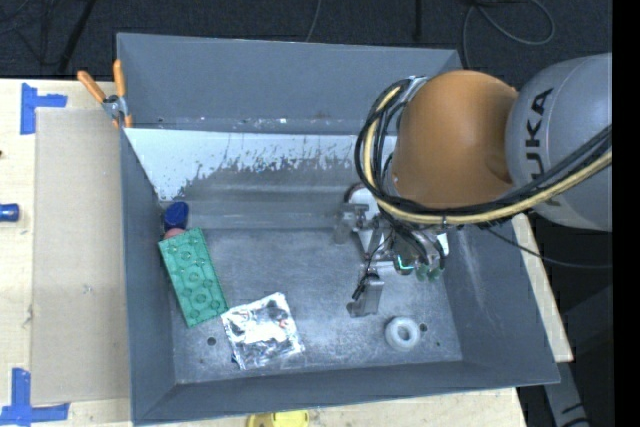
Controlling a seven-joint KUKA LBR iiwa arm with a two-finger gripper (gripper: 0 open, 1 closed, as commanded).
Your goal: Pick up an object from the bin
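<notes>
My gripper (364, 298) hangs below the arm's wrist over the right half of the bin floor, its tip low near the floor. A small white ring (403, 332) lies just to its right and toward the front wall, apart from it. A crumpled silver and white packet (262, 328) rests on the floor to the gripper's left. The floor directly under the gripper looks bare.
A flat green plate with round holes (195, 276) lies along the left wall, with a small blue cap-like thing (176, 213) at its far end. The arm's orange cover and cables hide the right rear part of the bin.
</notes>
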